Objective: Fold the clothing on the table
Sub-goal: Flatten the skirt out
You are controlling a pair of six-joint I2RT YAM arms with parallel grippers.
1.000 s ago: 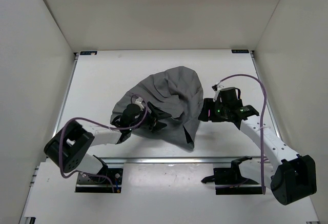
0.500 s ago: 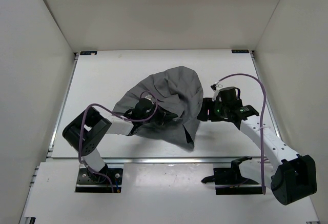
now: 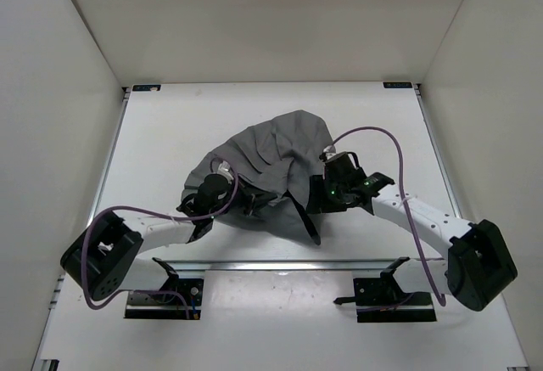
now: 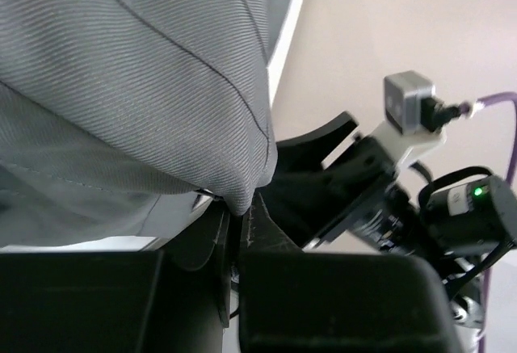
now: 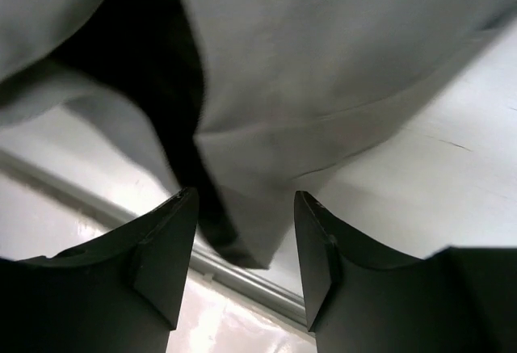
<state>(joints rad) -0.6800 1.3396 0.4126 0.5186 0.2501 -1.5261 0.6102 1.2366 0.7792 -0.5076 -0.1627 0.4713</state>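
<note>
Clothing (image 3: 280,146) mid table (image 3: 170,125), inside the rails (image 3: 108,163); left fingers (image 4: 198,244) tight on a fold, right fingers (image 5: 161,248) apart at its hem.

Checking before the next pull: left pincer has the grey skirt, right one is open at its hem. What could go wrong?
1. The left pincer grips only a small tip of the clothing, so a pull may slip it free.
2. The right pincer stands open at a hem corner, very close to the left one. If either closes in, the two might collide.

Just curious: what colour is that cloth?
The clothing is plain grey with fine pleat lines, clearest in the left wrist view.
</note>
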